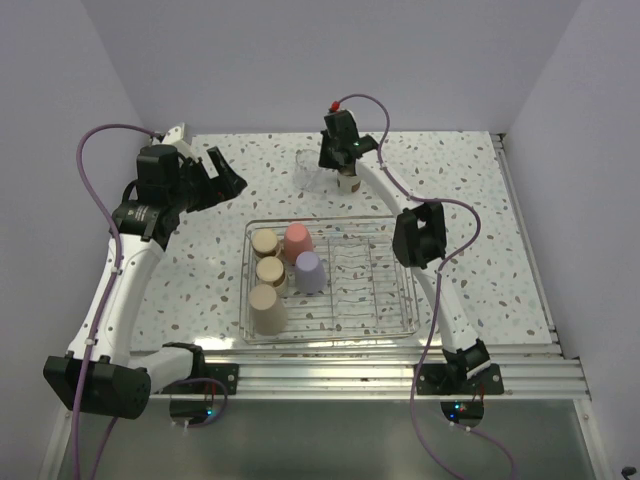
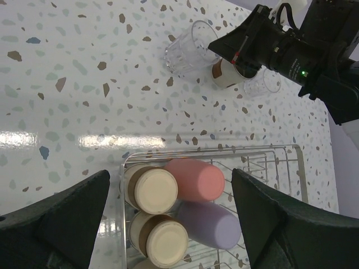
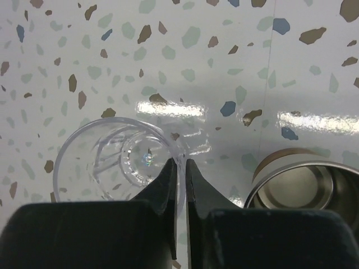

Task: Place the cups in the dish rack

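Silver wire dish rack (image 1: 360, 285), nearest, with lavender cup (image 1: 309, 270) and four others loaded; beyond it, my left gripper (image 1: 230, 172), spread and empty; farthest, my right gripper (image 3: 179, 166), pinched on a clear cup (image 3: 120, 159) rim beside a brown metallic cup (image 3: 303, 188), so pick-up is in hand, I judge, and a straight lift comes next.

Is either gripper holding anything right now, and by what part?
The right gripper pinches a clear cup by its rim, one finger inside, one outside. The left gripper is open, empty.
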Tool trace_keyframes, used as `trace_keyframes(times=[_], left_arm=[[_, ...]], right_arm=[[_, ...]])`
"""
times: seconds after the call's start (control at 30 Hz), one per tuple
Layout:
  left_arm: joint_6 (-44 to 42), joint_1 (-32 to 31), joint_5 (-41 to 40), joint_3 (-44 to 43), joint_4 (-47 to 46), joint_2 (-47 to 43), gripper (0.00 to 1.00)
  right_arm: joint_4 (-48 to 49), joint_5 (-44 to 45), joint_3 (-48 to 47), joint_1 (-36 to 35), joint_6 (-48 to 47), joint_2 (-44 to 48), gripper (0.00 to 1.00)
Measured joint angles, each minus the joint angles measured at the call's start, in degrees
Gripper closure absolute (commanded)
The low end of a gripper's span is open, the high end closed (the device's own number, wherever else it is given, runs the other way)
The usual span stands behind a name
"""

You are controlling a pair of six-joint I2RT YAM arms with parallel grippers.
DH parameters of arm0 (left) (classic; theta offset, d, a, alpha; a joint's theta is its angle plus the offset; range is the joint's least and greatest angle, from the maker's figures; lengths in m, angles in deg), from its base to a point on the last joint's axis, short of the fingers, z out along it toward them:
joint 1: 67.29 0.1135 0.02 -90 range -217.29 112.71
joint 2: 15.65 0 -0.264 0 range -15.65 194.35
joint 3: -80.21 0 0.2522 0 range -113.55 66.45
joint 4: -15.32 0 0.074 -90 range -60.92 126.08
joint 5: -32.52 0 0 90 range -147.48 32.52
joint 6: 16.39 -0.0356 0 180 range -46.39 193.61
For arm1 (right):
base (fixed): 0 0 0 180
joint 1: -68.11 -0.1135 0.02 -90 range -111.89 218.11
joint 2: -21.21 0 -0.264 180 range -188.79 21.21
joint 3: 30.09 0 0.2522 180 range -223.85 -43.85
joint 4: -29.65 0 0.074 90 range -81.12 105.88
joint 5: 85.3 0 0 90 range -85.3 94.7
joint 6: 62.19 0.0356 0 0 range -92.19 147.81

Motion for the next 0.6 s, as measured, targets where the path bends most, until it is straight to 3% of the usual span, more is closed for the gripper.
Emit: trace_keyframes(times=[0.43,0.6], left_arm=[[-0.1,0.0,-0.5,-0.1,0.1,0.0,0.07],[-1.3,0.0,2.8,-0.8,-0.7,0.0,0.05]], right_arm=[[3.4,-2.0,0.8,0.0,3.6,0.8,1.0],[6.1,-5.7,8.6,0.3,7.5,8.7,1.0]])
